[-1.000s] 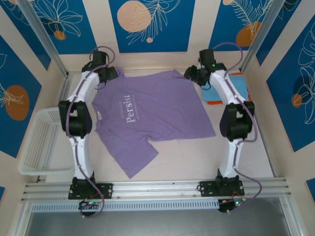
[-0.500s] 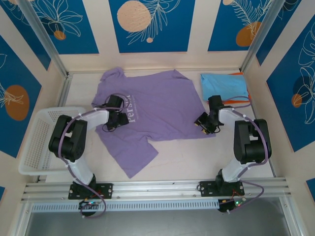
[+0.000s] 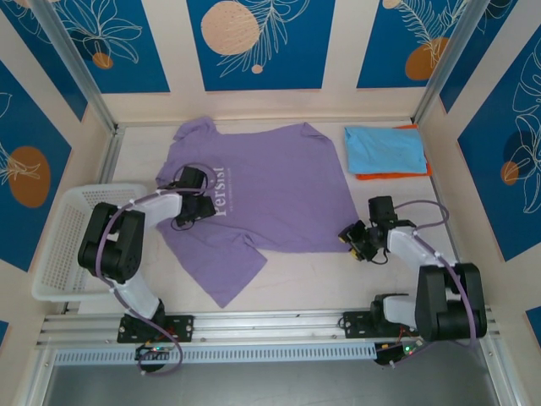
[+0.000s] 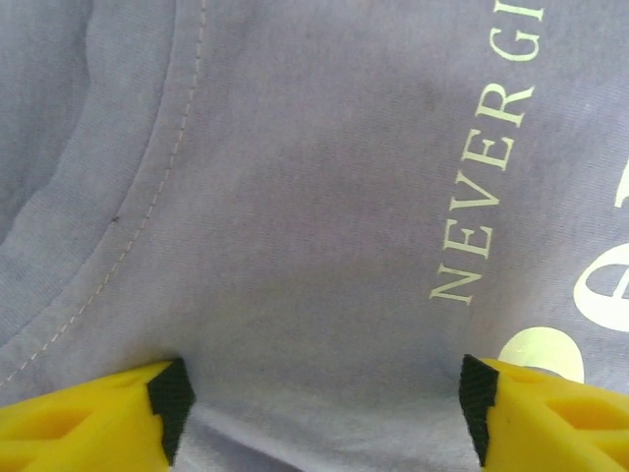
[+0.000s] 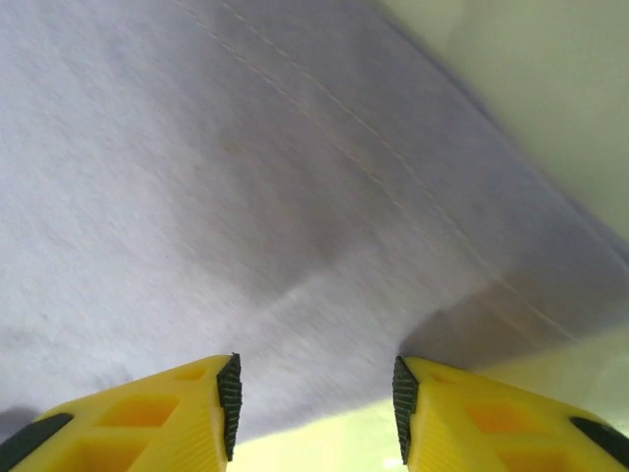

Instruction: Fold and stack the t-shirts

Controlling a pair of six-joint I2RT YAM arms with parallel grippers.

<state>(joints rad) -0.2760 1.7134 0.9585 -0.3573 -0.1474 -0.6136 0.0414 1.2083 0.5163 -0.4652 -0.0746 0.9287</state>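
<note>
1. the lavender t-shirt lies spread flat, lettering up, across the middle of the surface. one sleeve reaches toward the lower centre of the overhead frame. a folded light blue t-shirt rests on an orange t-shirt at the upper right, near the lavender one's edge.
2. the left gripper sits low over the chest, beside the white lettering and near the collar seam. its jaws stand wide apart with flat cloth between them and nothing pinched.
3. the right gripper is at the shirt's lower right corner. its jaws are partway apart, over the plain side edge, and hold nothing.
4. risk: the left gripper is over mid-cloth, not an edge. closing there would likely bunch a tuck or catch both layers, so the fold drags crooked.
5. risk: the side edge lies only just inside the right gripper's fingers. a shallow bite could slip out mid-lift and leave that corner behind.
6. risk: if one side lifts before the other, the flat shirt probably skews and wrinkles.
7. open room: bare surface shows at the lower centre and lower right, good for pulling cloth forward. the white mesh basket crowds the left arm at the left, and the folded stack at the upper right could be nudged by a wide sweep.
</note>
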